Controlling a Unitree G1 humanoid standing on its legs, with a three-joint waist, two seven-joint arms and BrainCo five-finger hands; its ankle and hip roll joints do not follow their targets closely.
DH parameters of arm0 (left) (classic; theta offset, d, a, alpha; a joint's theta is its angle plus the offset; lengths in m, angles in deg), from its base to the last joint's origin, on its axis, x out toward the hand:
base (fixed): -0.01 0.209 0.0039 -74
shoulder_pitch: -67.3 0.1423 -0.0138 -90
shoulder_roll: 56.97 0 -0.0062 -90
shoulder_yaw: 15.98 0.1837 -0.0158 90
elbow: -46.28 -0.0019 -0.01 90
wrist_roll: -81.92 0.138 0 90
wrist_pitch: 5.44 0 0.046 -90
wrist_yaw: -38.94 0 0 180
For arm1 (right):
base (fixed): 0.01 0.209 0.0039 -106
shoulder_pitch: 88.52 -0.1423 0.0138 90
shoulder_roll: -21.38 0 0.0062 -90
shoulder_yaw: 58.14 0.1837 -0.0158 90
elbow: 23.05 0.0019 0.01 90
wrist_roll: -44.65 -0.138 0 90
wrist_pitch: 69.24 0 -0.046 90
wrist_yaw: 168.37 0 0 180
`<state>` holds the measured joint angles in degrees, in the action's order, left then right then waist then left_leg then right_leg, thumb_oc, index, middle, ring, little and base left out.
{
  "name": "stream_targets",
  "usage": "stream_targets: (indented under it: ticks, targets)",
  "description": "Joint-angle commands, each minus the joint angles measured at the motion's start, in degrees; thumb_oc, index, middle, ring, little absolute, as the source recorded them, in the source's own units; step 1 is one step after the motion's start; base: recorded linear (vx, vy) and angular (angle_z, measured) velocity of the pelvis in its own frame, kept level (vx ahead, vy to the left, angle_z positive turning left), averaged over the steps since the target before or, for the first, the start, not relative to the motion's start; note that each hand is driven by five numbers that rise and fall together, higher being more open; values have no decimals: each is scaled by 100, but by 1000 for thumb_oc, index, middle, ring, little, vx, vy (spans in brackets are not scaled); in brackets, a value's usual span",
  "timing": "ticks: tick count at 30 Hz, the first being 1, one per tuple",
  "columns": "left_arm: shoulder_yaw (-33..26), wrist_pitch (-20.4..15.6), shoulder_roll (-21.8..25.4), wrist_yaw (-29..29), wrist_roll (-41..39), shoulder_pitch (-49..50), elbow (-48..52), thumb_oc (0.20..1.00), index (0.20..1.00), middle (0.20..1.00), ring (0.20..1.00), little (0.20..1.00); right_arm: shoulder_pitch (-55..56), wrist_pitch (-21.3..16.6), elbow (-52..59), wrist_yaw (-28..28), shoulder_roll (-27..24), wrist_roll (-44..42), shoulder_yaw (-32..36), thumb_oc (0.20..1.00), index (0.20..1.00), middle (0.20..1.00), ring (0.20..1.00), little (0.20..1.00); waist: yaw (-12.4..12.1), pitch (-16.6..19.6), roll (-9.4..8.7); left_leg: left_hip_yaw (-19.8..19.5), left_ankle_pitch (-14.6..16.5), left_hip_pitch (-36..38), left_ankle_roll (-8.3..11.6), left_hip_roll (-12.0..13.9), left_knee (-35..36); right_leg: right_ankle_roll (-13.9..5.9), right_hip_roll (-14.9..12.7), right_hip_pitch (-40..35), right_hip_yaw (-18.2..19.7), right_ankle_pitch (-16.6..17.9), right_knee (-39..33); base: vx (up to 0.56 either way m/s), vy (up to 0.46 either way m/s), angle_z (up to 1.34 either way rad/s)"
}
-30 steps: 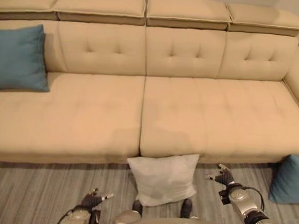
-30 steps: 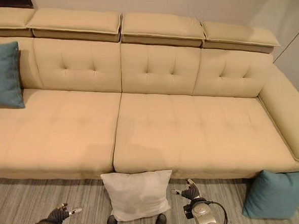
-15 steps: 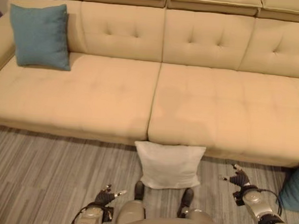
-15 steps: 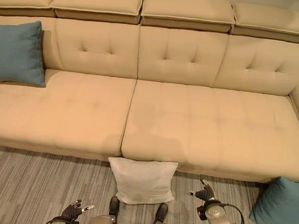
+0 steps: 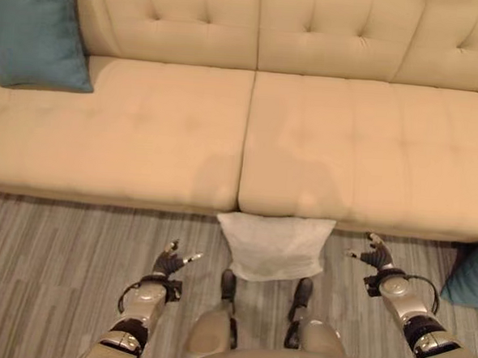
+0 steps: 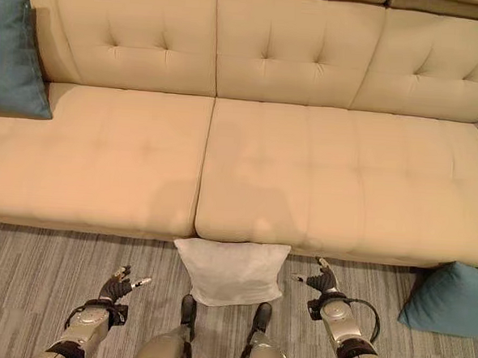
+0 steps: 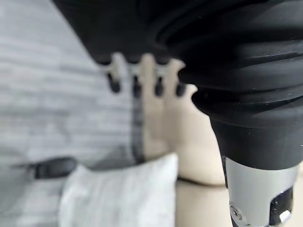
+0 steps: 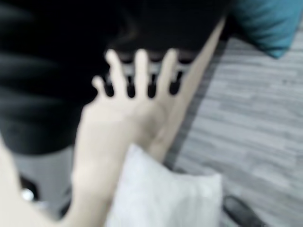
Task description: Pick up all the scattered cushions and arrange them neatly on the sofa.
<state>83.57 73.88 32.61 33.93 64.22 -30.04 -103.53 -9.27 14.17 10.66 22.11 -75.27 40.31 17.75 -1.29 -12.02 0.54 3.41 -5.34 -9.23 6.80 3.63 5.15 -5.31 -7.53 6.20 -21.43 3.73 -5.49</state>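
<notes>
A white cushion [image 5: 274, 246] lies on the floor, leaning against the front of the beige sofa [image 5: 143, 149] at its middle seam. One teal cushion [image 5: 35, 30] stands against the sofa's backrest at the far left. Another teal cushion [image 6: 451, 299] rests on the floor at the right end of the sofa. My left hand [image 5: 170, 263] hovers open above the floor to the left of the white cushion. My right hand [image 5: 375, 255] is open to the cushion's right, apart from it. Both wrist views show the white cushion [image 7: 118, 198] [image 8: 161, 198] past straight fingers.
Grey striped carpet [image 5: 55, 273] runs along the front of the sofa. The sofa's seat [image 6: 344, 177] stretches wide and bare in the middle and right.
The camera has tipped down and closer, so the sofa's top has left the view. Both hands have stayed open to either side of the white cushion.
</notes>
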Motion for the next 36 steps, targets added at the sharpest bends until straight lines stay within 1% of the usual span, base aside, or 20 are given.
stream_targets:
  ticks: [1, 2, 3, 4, 7, 9, 12, 13, 14, 15, 17, 18, 19, 20, 21, 23, 28, 30, 33, 36]
  targets:
    - [28, -113, -71, -1, -104, 6, -428, 1000, 1000, 1000, 1000, 1000, 25, -132, -91, 136, -13, -61, 64, 1000, 1000, 1000, 1000, 1000, -41, 235, -175, 220, 204, -77, -86, -35, -223, -218, -143, 213, 137, -172, 284, 4, -34, 85]
    - [43, -99, -128, 10, -73, 32, -478, 1000, 1000, 1000, 1000, 1000, 61, -134, -129, 132, -24, -56, 95, 1000, 1000, 1000, 1000, 1000, -9, 279, -157, 267, 270, 50, -92, -16, -214, -207, -151, 182, 84, -157, 261, 45, -2, 35]
    - [49, -92, -203, 47, -31, 121, -574, 1000, 1000, 1000, 1000, 1000, 112, -132, -166, 124, -29, -24, 100, 1000, 1000, 1000, 1000, 1000, 37, 357, -126, 276, 425, 366, -80, 1, -175, -203, -101, 119, 89, -150, 226, 86, 27, 20]
    - [60, -69, -289, 64, -44, 206, -555, 1000, 1000, 1000, 1000, 1000, 206, -124, -202, 110, -2, 28, 100, 1000, 1000, 1000, 1000, 1000, 113, 447, -63, 299, 408, 496, -73, -4, -57, -212, -51, 89, 101, -116, 177, 68, 66, 13]
    - [141, -68, -308, 54, 48, 249, -502, 1000, 1000, 1000, 1000, 1000, 213, -118, -217, 112, 46, 30, 77, 1000, 1000, 1000, 1000, 1000, 118, 470, -103, 398, 516, 548, -138, -70, -15, -311, -87, 48, 336, 50, 49, -1, 90, -1]
    - [124, -59, -294, 40, 34, 232, -488, 1000, 1000, 1000, 1000, 1000, 171, -102, -274, 104, 86, 26, 55, 1000, 1000, 1000, 1000, 1000, 93, 436, -121, 434, 543, 571, -165, -91, -15, -344, -107, 69, 405, 97, 49, -32, 31, -20]
    - [26, -63, -165, 25, -2, 244, -519, 1000, 1000, 1000, 1000, 1000, 73, -74, -335, 36, 164, 30, -48, 1000, 1000, 1000, 1000, 1000, 40, 371, -146, 496, 526, 597, -200, -74, -26, -325, -95, 143, 501, 41, 270, -22, -22, -22]
    - [25, -63, -165, 25, -2, 242, -520, 1000, 1000, 1000, 1000, 1000, 71, -74, -336, 36, 164, 30, -49, 1000, 1000, 1000, 1000, 1000, 40, 371, -147, 496, 526, 596, -199, -74, -26, -325, -95, 145, 502, 39, 273, 22, -117, -10]
    - [-71, -60, -122, 6, -44, 276, -589, 1000, 1000, 1000, 1000, 1000, 102, -57, -388, 13, 168, 30, -70, 1000, 1000, 1000, 1000, 1000, 2, 391, -154, 480, 404, 545, -124, -29, -15, -311, -44, 95, 448, 35, 122, -15, -100, 2]
    - [-74, -68, -129, 12, -87, 251, -605, 1000, 1000, 1000, 1000, 1000, 87, -48, -411, 13, 140, 8, -69, 1000, 1000, 1000, 1000, 1000, -13, 382, -171, 481, 324, 452, -78, -16, -15, -312, -54, 114, 396, 48, 49, -61, -113, 6]
    - [-65, -75, -134, 15, -103, 219, -617, 1000, 1000, 1000, 1000, 1000, 63, -50, -436, 23, 109, -10, -58, 1000, 1000, 1000, 1000, 1000, -22, 387, -188, 434, 252, 318, -48, -20, -15, -316, -86, 184, 339, 48, 49, -75, -32, 28]
    - [-54, -71, -140, 28, -91, 215, -636, 1000, 1000, 1000, 1000, 1000, 71, -45, -450, 25, 90, -16, -54, 1000, 1000, 1000, 1000, 1000, -22, 411, -197, 421, 285, 284, -57, -39, -15, -325, -104, 237, 290, 53, 49, -91, -29, 47]
    - [-51, -54, -199, 42, -34, 196, -758, 1000, 1000, 1000, 1000, 1000, 65, -61, -470, 47, 58, -10, -12, 1000, 1000, 1000, 1000, 1000, 26, 472, -204, 447, 469, 407, -63, -24, -15, -345, -163, 335, 183, 77, 49, -111, -26, 48]
    - [-43, -62, -270, 52, 50, 269, -831, 1000, 1000, 1000, 1000, 1000, 103, -74, -446, 41, 61, -1, -4, 1000, 1000, 1000, 1000, 1000, 66, 524, -171, 389, 612, 643, -42, -14, -63, -348, -113, 355, 156, 57, 49, -77, 3, 34]
    - [-31, -32, -357, 83, 33, 329, -831, 1000, 1000, 1000, 1000, 1000, 134, -69, -481, 37, 73, 33, -4, 1000, 1000, 1000, 1000, 1000, 134, 584, -108, 512, 583, 717, -17, 22, -15, -350, -73, 320, 117, 64, 49, 1, 27, 26]
    - [-56, -5, -367, 93, 62, 404, -838, 1000, 1000, 1000, 1000, 1000, 168, -51, -492, 26, 92, 69, -19, 1000, 1000, 1000, 1000, 1000, 127, 608, -85, 523, 630, 725, -36, 23, -15, -339, -46, 289, 178, 73, 49, 19, 42, 11]
    - [-128, 26, -296, 78, 96, 408, -891, 1000, 1000, 1000, 1000, 1000, 178, -30, -617, -10, 203, 67, -75, 1000, 1000, 1000, 1000, 1000, 56, 570, -169, 577, 663, 837, -119, -15, -15, -375, -94, 187, 294, 170, 49, 35, 31, -6]
    - [-112, 24, -272, 76, 146, 402, -878, 1000, 1000, 1000, 1000, 1000, 171, -28, -630, -24, 217, 75, -93, 1000, 1000, 1000, 1000, 1000, 43, 572, -183, 607, 680, 860, -137, -20, -16, -378, -98, 179, 333, 157, 49, 35, 6, -5]
    - [-109, 27, -184, 62, 140, 388, -768, 1000, 1000, 1000, 1000, 1000, 163, -8, -536, -45, 191, 27, -93, 1000, 1000, 1000, 1000, 1000, 58, 565, -195, 616, 675, 854, -130, 10, -63, -343, -54, 151, 391, 129, 49, 52, -71, -7]
    - [-165, 30, -133, 46, 37, 386, -710, 1000, 1000, 1000, 1000, 1000, 170, 3, -455, -70, 169, 23, -110, 1000, 1000, 1000, 1000, 1000, 65, 528, -200, 603, 679, 842, -65, 93, -178, -268, -15, 90, 307, 62, 59, 38, -83, 1]
